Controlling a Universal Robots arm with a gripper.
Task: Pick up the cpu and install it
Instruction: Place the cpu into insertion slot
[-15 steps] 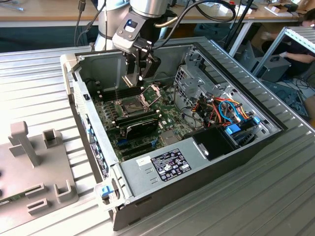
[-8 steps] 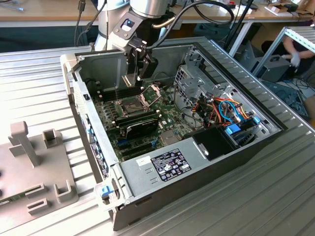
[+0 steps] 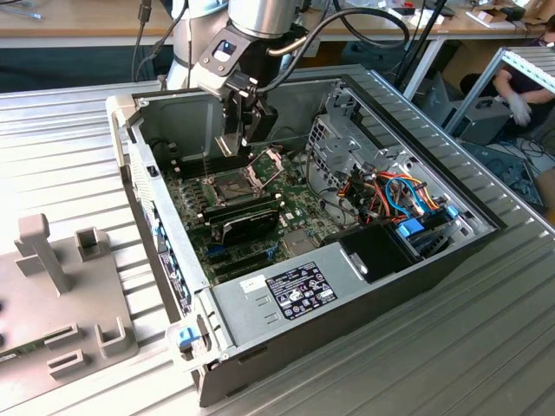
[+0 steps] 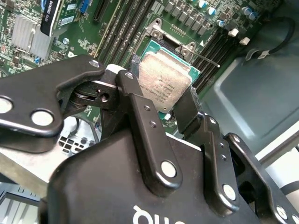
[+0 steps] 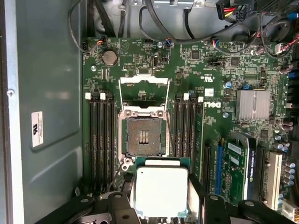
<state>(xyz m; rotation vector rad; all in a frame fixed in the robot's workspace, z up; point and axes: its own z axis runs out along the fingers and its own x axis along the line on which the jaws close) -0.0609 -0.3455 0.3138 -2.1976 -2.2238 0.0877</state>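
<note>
Second wrist view: black two-fingered tool (image 4: pixel 164 88) clamps small square silver-topped cpu (image 4: pixel 161 77) by opposite edges. Light, stiff, thin; likely fragile underneath, so edges only. First wrist view: cpu (image 5: pixel 160 189) just beside empty metal-framed socket (image 5: pixel 144 136). Exterior view: tool (image 3: pixel 232 143) inside open grey computer case (image 3: pixel 173 117).

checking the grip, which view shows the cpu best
The first wrist view: the cpu shows its whole silver top face-on, held near the empty socket. The second wrist view shows it tilted, a finger covering one corner. In the exterior view it is too small to tell under the gripper.
</note>
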